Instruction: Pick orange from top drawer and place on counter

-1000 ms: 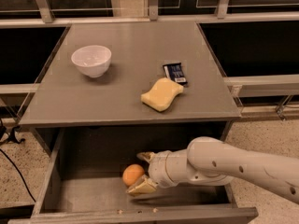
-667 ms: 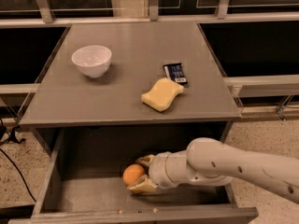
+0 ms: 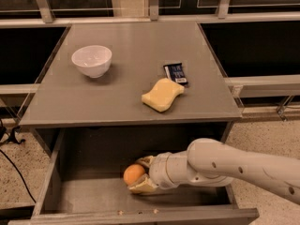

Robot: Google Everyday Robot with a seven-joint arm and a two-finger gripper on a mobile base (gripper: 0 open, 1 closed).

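Observation:
The orange (image 3: pixel 132 173) is a small round fruit inside the open top drawer (image 3: pixel 89 198), near its middle. My gripper (image 3: pixel 138 175) reaches into the drawer from the right on a white arm. Its two pale fingers sit above and below the orange and close around it. The orange rests low in the drawer, close to the grey bottom. The counter (image 3: pixel 117 95) is the grey tabletop above the drawer.
On the counter stand a white bowl (image 3: pixel 92 60) at the left, a pale yellow wavy sponge (image 3: pixel 162 94) and a dark snack packet (image 3: pixel 176 73) at the right. The drawer's front panel (image 3: pixel 140 217) runs along the bottom. Speckled floor lies on both sides.
The gripper's fingers have drawn in tighter around the orange. The arm and the orange have hardly shifted.

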